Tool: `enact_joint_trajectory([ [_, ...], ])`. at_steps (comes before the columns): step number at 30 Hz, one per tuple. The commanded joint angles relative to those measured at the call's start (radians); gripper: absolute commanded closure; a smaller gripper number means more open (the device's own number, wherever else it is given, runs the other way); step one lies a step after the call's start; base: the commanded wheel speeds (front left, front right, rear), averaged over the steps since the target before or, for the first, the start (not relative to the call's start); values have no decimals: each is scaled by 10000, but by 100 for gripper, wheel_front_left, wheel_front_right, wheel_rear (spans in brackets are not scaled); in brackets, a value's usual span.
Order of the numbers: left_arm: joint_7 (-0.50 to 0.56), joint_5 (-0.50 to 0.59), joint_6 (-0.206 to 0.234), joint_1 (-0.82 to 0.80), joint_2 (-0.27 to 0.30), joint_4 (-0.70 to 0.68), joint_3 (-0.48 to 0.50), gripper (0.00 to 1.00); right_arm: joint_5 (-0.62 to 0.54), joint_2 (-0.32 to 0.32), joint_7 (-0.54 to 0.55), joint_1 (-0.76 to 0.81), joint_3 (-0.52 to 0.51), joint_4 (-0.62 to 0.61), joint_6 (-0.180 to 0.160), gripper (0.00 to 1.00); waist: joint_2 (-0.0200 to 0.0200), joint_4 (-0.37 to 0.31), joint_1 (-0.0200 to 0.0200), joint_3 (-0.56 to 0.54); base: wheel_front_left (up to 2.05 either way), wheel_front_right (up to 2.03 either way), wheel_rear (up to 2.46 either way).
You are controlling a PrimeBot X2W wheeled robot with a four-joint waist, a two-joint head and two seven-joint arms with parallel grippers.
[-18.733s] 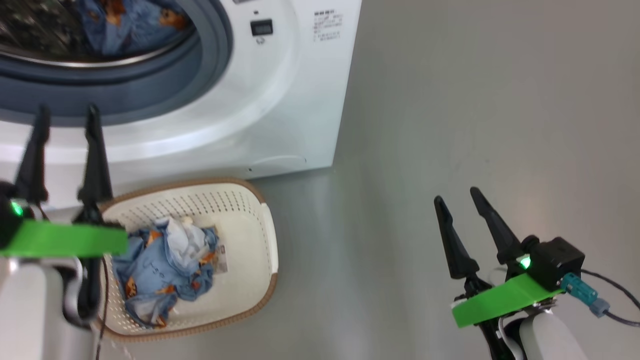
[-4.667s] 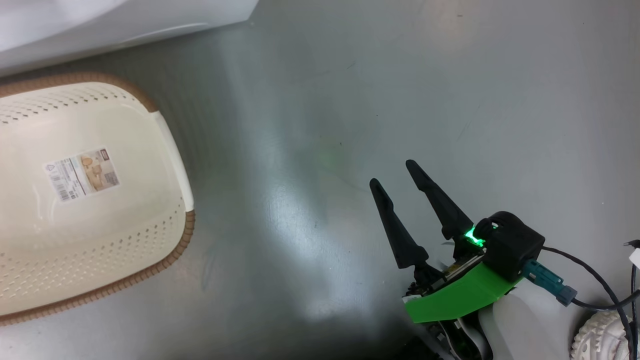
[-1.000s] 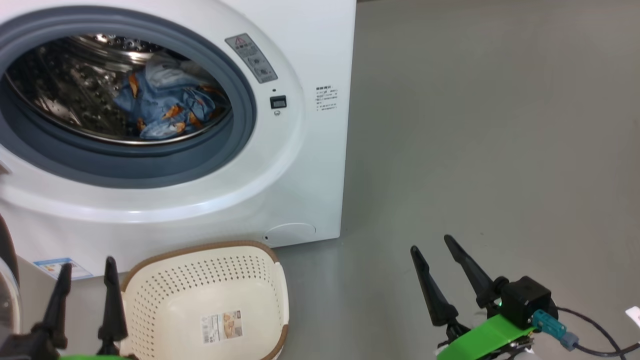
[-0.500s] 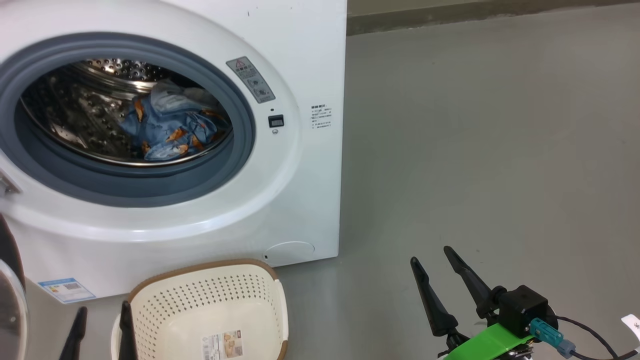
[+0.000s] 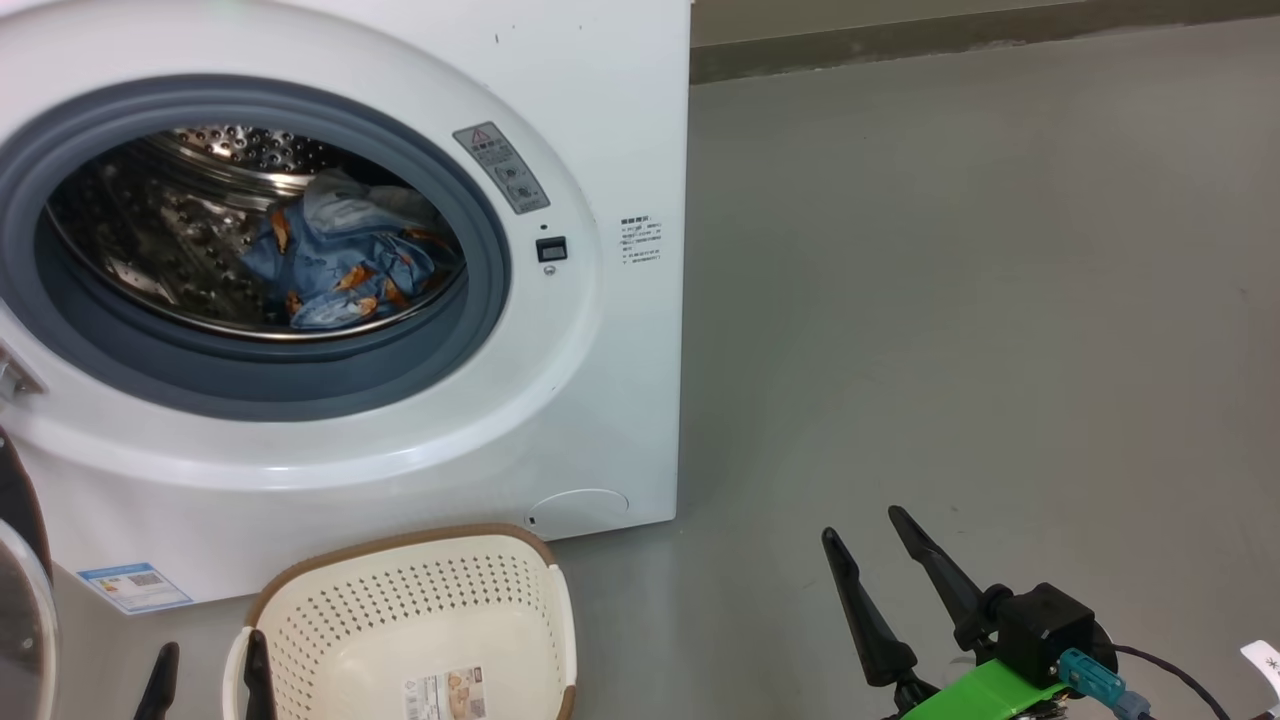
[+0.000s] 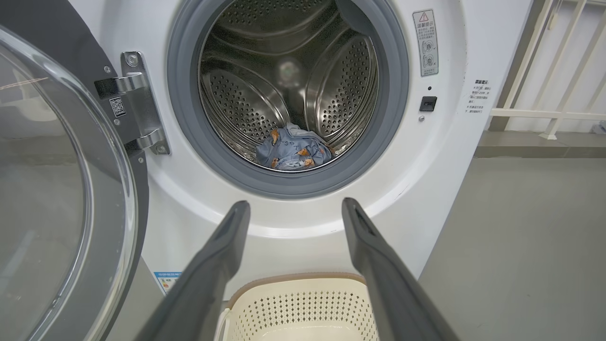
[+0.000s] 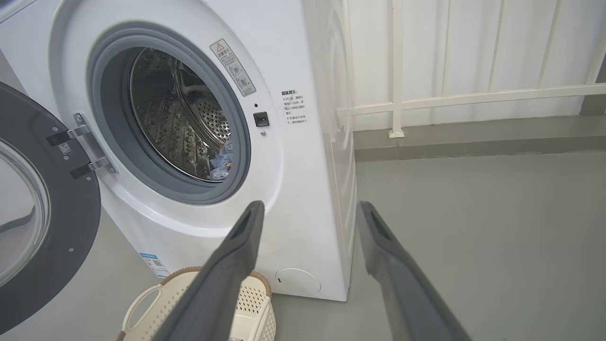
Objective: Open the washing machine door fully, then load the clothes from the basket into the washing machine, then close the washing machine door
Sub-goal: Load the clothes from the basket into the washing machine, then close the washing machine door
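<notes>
The white washing machine (image 5: 600,380) stands with its door (image 6: 61,189) swung wide open to the left on its hinge. The blue bear-print clothes (image 5: 340,270) lie in a heap at the bottom of the steel drum, also seen as clothes (image 6: 293,151). In front of the machine sits the cream basket (image 5: 400,590), which holds nothing but its label sticker. My left gripper (image 6: 293,203) is open and empty above the basket (image 6: 303,303), pointing at the drum mouth. My right gripper (image 5: 865,535) is open and empty over bare floor, right of the machine.
Grey floor (image 5: 950,350) stretches wide to the right of the machine. A white railing (image 7: 426,99) and a low wall base run behind. A dark cable trails from my right wrist. The open door (image 7: 47,227) takes up the space left of the machine.
The head camera has tilted up, so the machine and basket sit lower in the picture. My left fingertips have sunk toward the bottom edge. The clothes that were in the basket are in the drum.
</notes>
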Motion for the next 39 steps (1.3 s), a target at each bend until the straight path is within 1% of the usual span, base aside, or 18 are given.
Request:
enact_joint_trajectory([
  [1,-40,-25,111,-177,48,-302,291,0,-74,21,-49,-140,230,-258,16,0,0,2,0,12,0,0,0],
  [16,-40,-251,3,-278,46,-422,321,0,-59,21,-49,-160,150,-335,16,0,0,42,0,167,0,0,0],
  [20,-40,-189,68,-305,46,-431,366,0,-49,21,-49,-171,149,-334,16,0,0,37,0,181,0,0,0],
  [32,-40,-167,41,-423,45,-445,436,0,-51,21,-49,-194,93,-364,16,0,0,46,0,197,0,0,0],
  [39,-40,-177,11,-516,45,-412,454,0,-35,21,-49,-209,81,-378,16,0,0,34,0,249,-57,57,0],
])
